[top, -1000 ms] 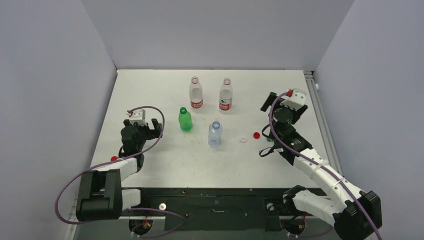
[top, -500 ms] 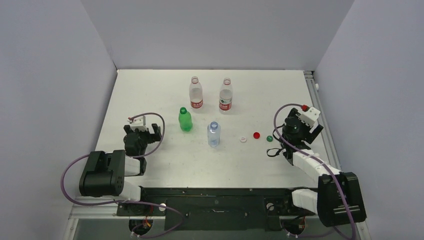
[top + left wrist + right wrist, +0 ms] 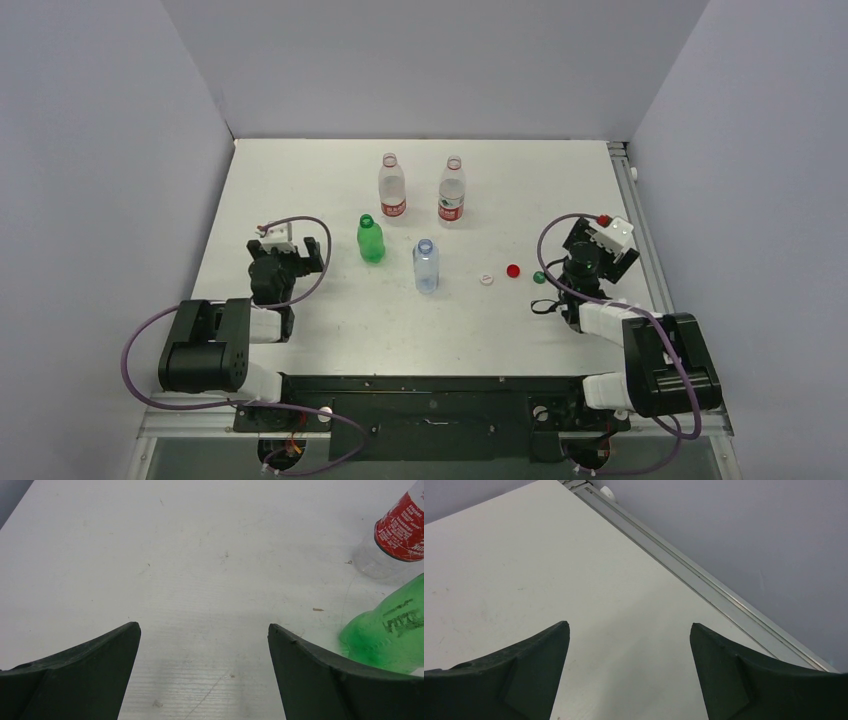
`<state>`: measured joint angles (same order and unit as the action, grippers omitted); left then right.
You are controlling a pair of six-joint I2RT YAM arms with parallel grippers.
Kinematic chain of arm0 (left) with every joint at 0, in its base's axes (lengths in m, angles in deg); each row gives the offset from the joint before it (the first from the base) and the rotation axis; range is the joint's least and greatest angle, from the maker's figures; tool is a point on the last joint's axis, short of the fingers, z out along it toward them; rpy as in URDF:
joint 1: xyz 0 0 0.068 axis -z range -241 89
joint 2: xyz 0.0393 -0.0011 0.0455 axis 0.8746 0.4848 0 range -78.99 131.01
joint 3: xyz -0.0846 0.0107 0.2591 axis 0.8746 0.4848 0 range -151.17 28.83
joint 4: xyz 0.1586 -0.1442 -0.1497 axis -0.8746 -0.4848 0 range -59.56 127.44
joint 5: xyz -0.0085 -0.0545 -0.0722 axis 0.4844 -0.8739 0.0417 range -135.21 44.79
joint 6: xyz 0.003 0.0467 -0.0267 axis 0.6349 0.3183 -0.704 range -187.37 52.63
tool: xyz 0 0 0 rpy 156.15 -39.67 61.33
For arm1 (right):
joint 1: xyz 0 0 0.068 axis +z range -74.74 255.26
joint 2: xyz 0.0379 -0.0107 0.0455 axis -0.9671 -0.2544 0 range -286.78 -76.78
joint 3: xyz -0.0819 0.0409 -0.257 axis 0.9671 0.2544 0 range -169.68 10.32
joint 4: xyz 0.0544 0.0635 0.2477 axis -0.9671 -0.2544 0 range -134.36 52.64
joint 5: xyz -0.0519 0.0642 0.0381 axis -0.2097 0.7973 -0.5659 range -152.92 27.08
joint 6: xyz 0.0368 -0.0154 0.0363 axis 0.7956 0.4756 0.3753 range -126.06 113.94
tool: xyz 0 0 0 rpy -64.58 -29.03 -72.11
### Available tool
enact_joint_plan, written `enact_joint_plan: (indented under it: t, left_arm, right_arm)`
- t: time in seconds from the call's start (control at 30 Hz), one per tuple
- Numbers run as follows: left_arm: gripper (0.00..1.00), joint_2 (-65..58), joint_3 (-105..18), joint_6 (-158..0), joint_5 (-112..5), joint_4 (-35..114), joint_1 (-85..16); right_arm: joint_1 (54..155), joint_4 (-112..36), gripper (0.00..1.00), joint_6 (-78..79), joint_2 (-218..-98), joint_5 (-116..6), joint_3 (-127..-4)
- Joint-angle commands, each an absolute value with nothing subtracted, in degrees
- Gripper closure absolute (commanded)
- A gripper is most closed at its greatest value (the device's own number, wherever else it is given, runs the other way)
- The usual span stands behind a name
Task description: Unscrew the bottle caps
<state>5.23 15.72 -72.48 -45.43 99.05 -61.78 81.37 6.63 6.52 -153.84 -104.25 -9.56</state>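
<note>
Four uncapped bottles stand on the white table (image 3: 330, 180): two clear ones with red labels (image 3: 392, 188) (image 3: 452, 190), a green bottle (image 3: 371, 240) and a pale-blue bottle (image 3: 426, 266). A whitish cap (image 3: 486, 279), a red cap (image 3: 513, 270) and a green cap (image 3: 539, 277) lie right of the pale-blue bottle. The second red cap is hidden. My left gripper (image 3: 290, 258) (image 3: 203, 626) is open and empty, left of the green bottle (image 3: 390, 630) and a red-label bottle (image 3: 402, 527). My right gripper (image 3: 598, 252) (image 3: 629, 625) is open and empty, right of the caps.
A metal rail (image 3: 640, 230) (image 3: 704, 580) runs along the table's right edge. Grey walls (image 3: 430, 60) close in the left, back and right sides. Both arms are folded low near the table's front edge.
The right arm has drawn back towards its base and folded low. The right arm moved right and towards the front, uncovering the green cap. Bottles and caps stay in place.
</note>
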Motion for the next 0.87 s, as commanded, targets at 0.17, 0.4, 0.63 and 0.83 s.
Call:
enact_joint_plan:
  t: [0.17, 0.4, 0.63, 0.83]
  left_arm:
    - [0.03, 5.1, 14.2, -71.8, -43.6, 100.3, -61.5]
    - [0.03, 5.1, 14.1, -71.8, -43.5, 100.3, -61.5]
    - [0.03, 5.3, 13.6, -71.6, -43.0, 99.6, -61.5]
    - [0.03, 5.3, 13.8, -71.5, -42.7, 99.7, -61.5]
  right_arm:
    - [79.2, 22.3, 0.14, 3.3, -155.7, -91.5, -4.4]
    - [78.5, 22.7, 0.13, 3.5, -154.8, -90.3, -3.6]
    - [78.6, 23.2, 0.13, 3.3, -155.0, -90.4, -3.5]
    - [78.6, 23.2, 0.13, 3.3, -154.9, -90.4, -3.5]
